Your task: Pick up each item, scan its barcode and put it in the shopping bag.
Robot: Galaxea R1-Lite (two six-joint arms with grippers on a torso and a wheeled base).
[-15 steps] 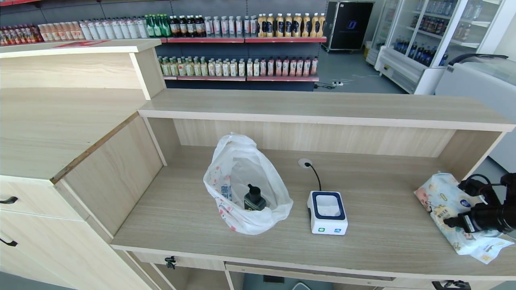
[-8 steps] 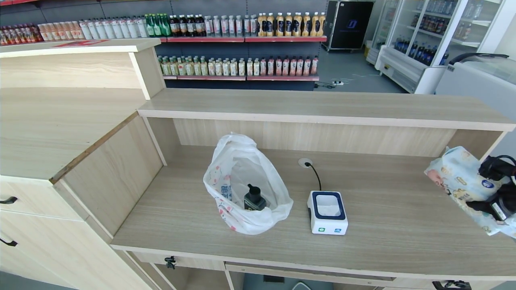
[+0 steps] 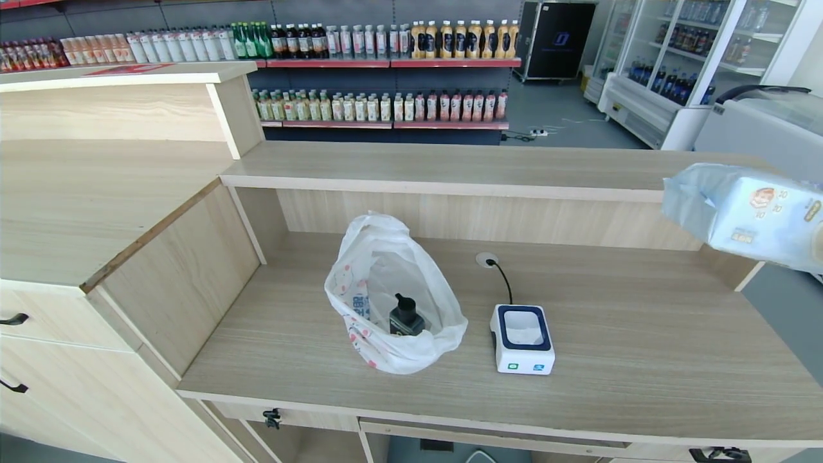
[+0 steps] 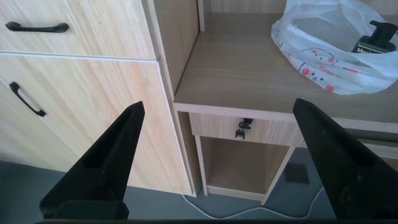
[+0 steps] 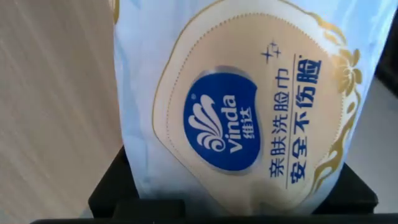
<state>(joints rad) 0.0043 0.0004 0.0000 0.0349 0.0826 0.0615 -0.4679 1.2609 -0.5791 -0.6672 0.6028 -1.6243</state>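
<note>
At the right end of the counter [image 3: 643, 347]: tissue pack [image 3: 746, 215] held clear of the wood, clamped in the right gripper [image 5: 233, 206].

Pack tilted, up level with the raised back ledge [image 3: 488, 168], well apart from scanner [image 3: 522, 339] and shopping bag [image 3: 392, 302]. In the right wrist view, pressed close to the lens, dark finger edges on either side of its lower end. Mid-counter: white bag standing open, black pump bottle [image 3: 405, 316] upright inside. Scanner near the bag on the right, not touching, black cable [image 3: 503, 281] running from its back to a round port [image 3: 487, 260] in the counter top. Left gripper [image 4: 216, 107] spread wide, grasping nothing, held well above counter height off the counter's near left corner, by the drawer fronts [image 4: 74, 68] with black handles; bag and bottle beyond it.
</note>
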